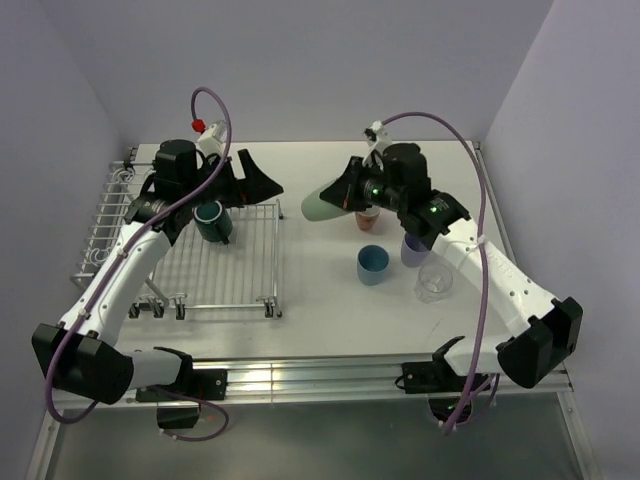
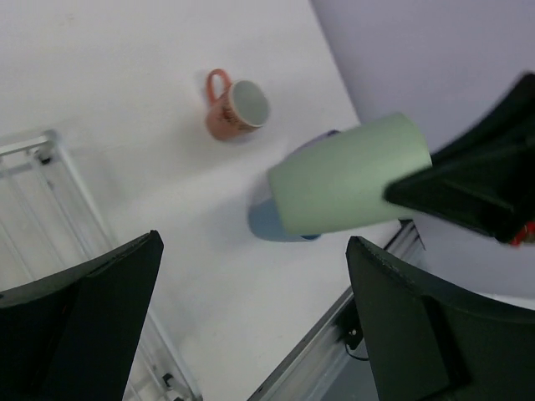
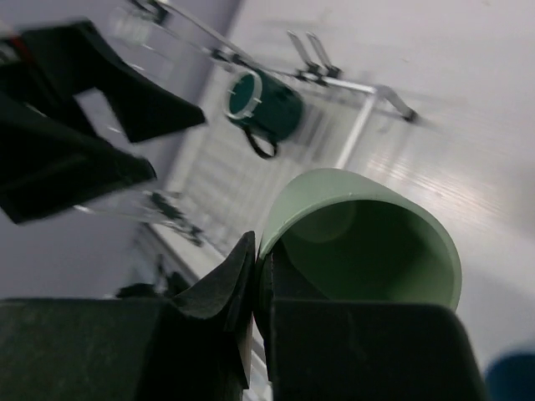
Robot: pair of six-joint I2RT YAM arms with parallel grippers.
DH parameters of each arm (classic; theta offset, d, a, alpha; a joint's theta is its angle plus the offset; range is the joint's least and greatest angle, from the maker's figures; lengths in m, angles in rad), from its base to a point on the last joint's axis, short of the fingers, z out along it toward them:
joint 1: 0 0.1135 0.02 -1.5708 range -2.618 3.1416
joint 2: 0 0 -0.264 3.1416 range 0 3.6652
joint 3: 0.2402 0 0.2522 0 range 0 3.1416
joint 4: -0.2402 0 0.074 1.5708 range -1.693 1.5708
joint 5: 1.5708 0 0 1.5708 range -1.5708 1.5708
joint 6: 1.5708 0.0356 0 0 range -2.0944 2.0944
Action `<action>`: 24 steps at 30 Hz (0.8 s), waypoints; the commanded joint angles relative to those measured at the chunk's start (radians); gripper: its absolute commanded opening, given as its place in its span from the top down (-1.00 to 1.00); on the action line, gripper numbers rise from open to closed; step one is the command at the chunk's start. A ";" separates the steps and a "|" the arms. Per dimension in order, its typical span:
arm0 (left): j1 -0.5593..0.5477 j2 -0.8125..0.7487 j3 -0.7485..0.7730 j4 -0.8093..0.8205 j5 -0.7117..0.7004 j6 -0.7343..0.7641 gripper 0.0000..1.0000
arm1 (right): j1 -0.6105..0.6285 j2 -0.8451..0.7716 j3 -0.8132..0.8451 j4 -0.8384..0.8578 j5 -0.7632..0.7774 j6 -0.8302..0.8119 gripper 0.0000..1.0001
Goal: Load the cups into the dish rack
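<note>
My right gripper [image 1: 348, 193] is shut on the rim of the pale green cup [image 1: 324, 205] and holds it on its side in the air, just right of the dish rack [image 1: 250, 270]. In the right wrist view one finger is inside the cup [image 3: 368, 242] and one outside. My left gripper [image 1: 252, 180] is open and empty above the rack's far right corner. The dark green mug [image 1: 212, 221] stands on the rack grid. The salmon cup [image 1: 367, 219], blue cup [image 1: 372, 265], lavender cup [image 1: 412, 251] and clear cup [image 1: 433, 283] stand on the table under my right arm.
The rack's raised side basket [image 1: 105, 215] is at the far left by the wall. Walls close in the table on the left, back and right. A metal rail [image 1: 320, 375] runs along the near edge.
</note>
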 commanded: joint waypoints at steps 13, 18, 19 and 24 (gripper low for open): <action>0.009 -0.063 -0.087 0.453 0.241 -0.207 -0.98 | -0.196 0.165 -0.083 0.973 -0.748 0.757 1.00; 0.009 -0.055 -0.082 0.428 0.234 -0.180 -0.98 | -0.196 0.192 -0.129 1.164 -0.768 0.891 1.00; 0.009 -0.058 -0.087 0.428 0.236 -0.181 -0.98 | -0.196 0.193 -0.132 1.172 -0.768 0.897 1.00; 0.011 -0.064 -0.110 0.459 0.265 -0.190 -0.97 | -0.201 0.213 -0.134 1.242 -0.768 0.955 1.00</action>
